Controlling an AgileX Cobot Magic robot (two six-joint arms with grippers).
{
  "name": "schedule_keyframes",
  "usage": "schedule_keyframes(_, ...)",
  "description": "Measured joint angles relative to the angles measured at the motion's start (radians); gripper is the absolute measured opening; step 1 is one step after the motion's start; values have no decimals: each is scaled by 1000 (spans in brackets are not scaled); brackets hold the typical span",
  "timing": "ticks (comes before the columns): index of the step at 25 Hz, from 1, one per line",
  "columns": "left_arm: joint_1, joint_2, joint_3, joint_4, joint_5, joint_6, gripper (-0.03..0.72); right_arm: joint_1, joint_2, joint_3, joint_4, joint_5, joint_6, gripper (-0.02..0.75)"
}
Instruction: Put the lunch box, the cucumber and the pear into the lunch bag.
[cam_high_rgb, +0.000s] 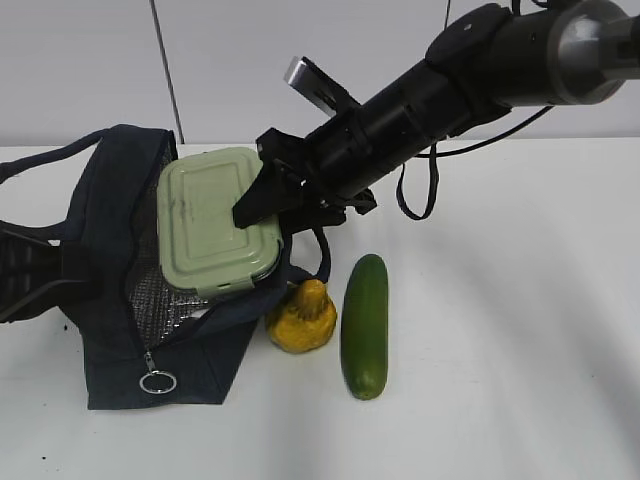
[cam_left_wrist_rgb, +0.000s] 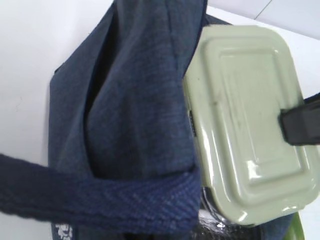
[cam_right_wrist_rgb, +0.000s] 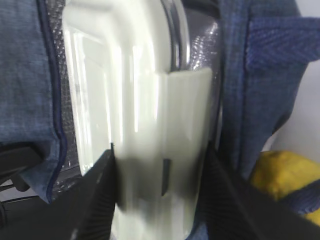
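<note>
1. The right hand (cam_high_rgb: 262, 200) grips the lunch box (cam_high_rgb: 215, 220) by one end, a finger (cam_right_wrist_rgb: 95, 200) on each side of its green lid clip.
2. The lunch box sits tilted in the open mouth of the lunch bag (cam_high_rgb: 110, 230), over the silver lining.
3. The left hand (cam_high_rgb: 30, 270) is clamped shut on the bag's far-left fabric.
4. The pear (cam_high_rgb: 302, 315) lies on the bench (cam_high_rgb: 520, 330) against the bag's edge; the cucumber (cam_high_rgb: 365, 325) lies just beside it.
5. The ring pull (cam_high_rgb: 158, 382) rests on the bag's front corner.
</note>
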Motion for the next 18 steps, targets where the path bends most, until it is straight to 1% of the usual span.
schedule_keyframes(8, 0, 0, 0, -19, -4, 0, -15, 27, 46, -9, -9, -34, 50, 362)
schedule_keyframes(15, 0, 0, 0, -20, -3, 0, -15, 106, 61, -61, -12, -117, 58, 362)
schedule_keyframes(18, 0, 0, 0, -20, -1, 0, -15, 117, 61, -72, -12, -136, 59, 362)
